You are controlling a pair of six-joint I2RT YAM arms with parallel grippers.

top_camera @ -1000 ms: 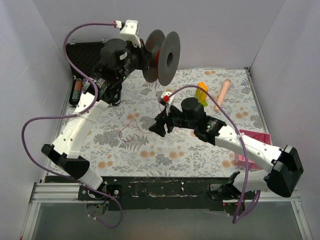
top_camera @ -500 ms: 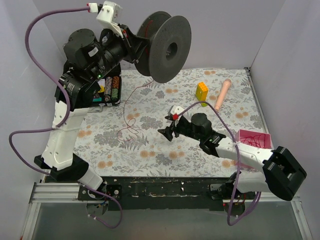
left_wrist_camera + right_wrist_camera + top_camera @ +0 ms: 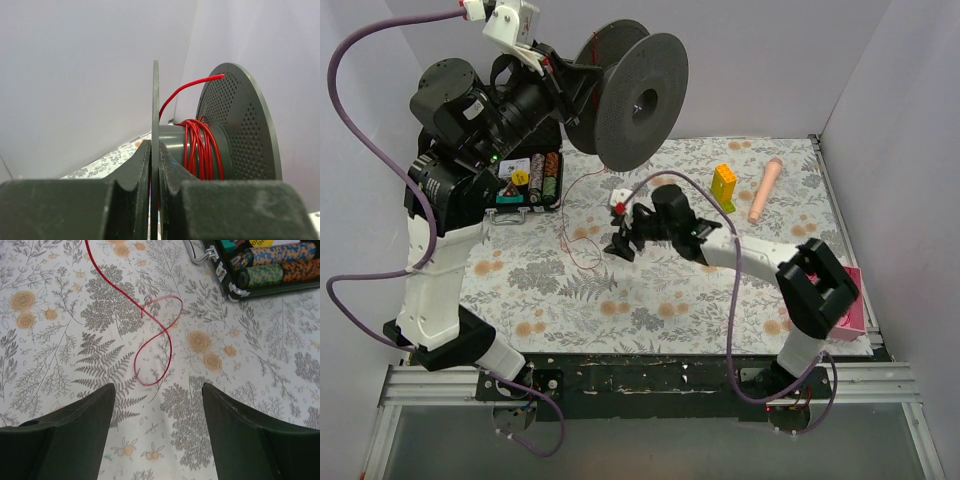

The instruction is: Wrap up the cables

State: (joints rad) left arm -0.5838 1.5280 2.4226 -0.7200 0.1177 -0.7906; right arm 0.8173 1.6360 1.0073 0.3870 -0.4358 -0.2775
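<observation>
Ahead of the right gripper (image 3: 157,390), spread wide, the loose red cable (image 3: 170,337) loop lies on the table (image 3: 60,365), not yet touched. It should be straddled squarely and pinched low. Up left, the spool (image 3: 235,130) flange is pinched by the left gripper (image 3: 155,150), cable partly wound on.

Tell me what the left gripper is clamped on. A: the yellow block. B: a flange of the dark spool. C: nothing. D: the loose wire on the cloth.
B: in the left wrist view the left gripper is shut on the thin flange of the spool, with red wire wound on its hub.
</observation>
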